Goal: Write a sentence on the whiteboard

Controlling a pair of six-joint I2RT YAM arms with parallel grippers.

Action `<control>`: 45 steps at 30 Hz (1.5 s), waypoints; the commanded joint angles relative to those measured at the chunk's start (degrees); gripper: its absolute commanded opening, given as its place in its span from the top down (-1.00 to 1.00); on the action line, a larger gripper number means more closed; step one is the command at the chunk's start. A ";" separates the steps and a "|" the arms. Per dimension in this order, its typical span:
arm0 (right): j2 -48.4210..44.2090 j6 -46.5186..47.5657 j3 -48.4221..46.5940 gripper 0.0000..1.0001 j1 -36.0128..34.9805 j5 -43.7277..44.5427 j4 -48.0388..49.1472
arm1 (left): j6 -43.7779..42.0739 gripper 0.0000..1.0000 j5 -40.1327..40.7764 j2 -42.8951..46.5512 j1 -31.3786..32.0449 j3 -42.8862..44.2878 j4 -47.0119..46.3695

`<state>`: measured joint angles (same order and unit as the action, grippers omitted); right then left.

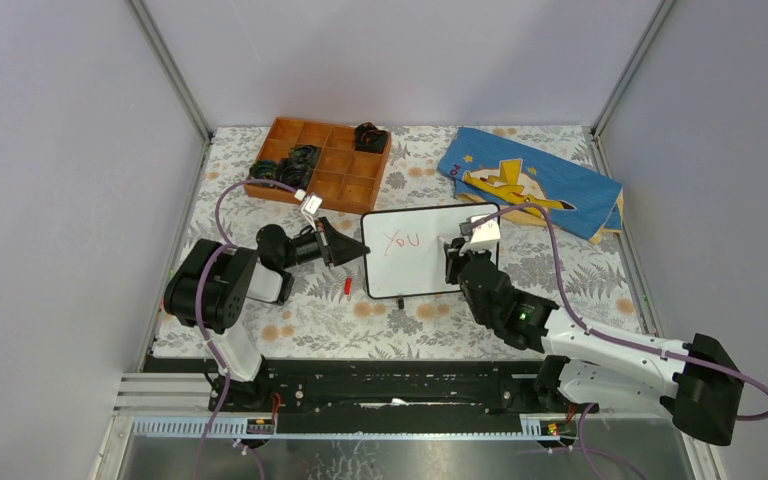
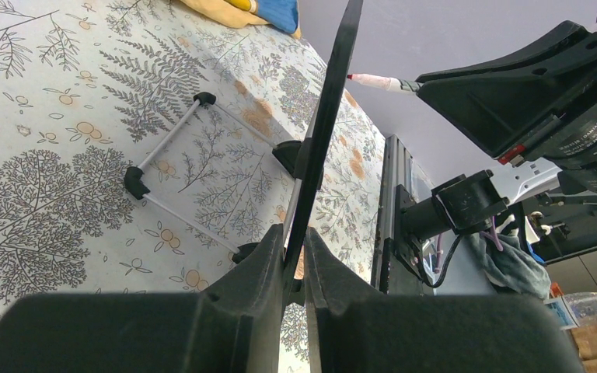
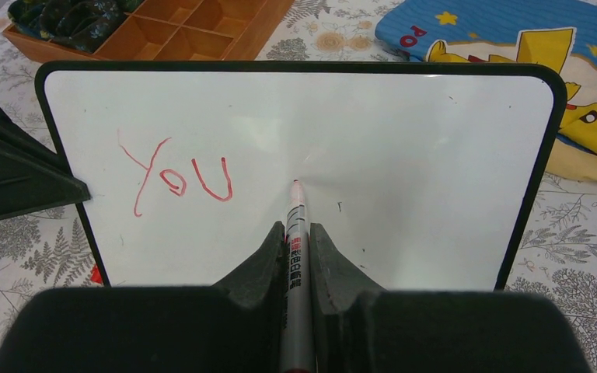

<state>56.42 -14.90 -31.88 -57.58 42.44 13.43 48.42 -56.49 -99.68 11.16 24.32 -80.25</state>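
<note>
The whiteboard (image 1: 420, 268) stands tilted on the floral table, black-framed and glossy. Of the sentence, the red handwritten word "You" (image 3: 175, 177) shows on the board's left half. My left gripper (image 2: 295, 242) is shut on the board's left edge, which runs edge-on (image 2: 328, 116) through the left wrist view. My right gripper (image 3: 297, 233) is shut on a slim silver marker (image 3: 296, 203). The marker's red tip is at the board's surface just right of the word. From above, the left gripper (image 1: 358, 250) and right gripper (image 1: 454, 262) flank the board.
A wooden compartment tray (image 1: 335, 178) with black items stands at the back left. A blue cloth with a yellow figure (image 1: 540, 170) lies at the back right. A small red cap (image 1: 348, 286) lies beside the board's left corner. The board's wire stand (image 2: 172, 136) rests behind it.
</note>
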 commanded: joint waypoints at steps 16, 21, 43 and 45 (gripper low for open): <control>2.98 -1.36 -3.06 1.00 0.18 1.45 3.32 | -1.10 0.60 -0.55 0.85 0.53 1.10 -0.33; 3.58 -1.33 -3.18 1.00 0.11 -0.69 3.46 | -1.14 0.60 -0.55 0.90 0.53 1.10 -0.26; 0.68 -3.12 -0.25 1.00 0.16 -1.12 -3.51 | -1.32 0.60 -0.60 1.04 0.62 1.18 0.27; 0.25 -3.17 -0.20 1.00 0.21 -0.60 -3.93 | -1.40 0.60 -0.63 1.11 0.58 1.10 0.33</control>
<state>58.33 -17.30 -32.40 -57.60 39.57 10.74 48.25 -56.49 -99.66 11.20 24.32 -80.03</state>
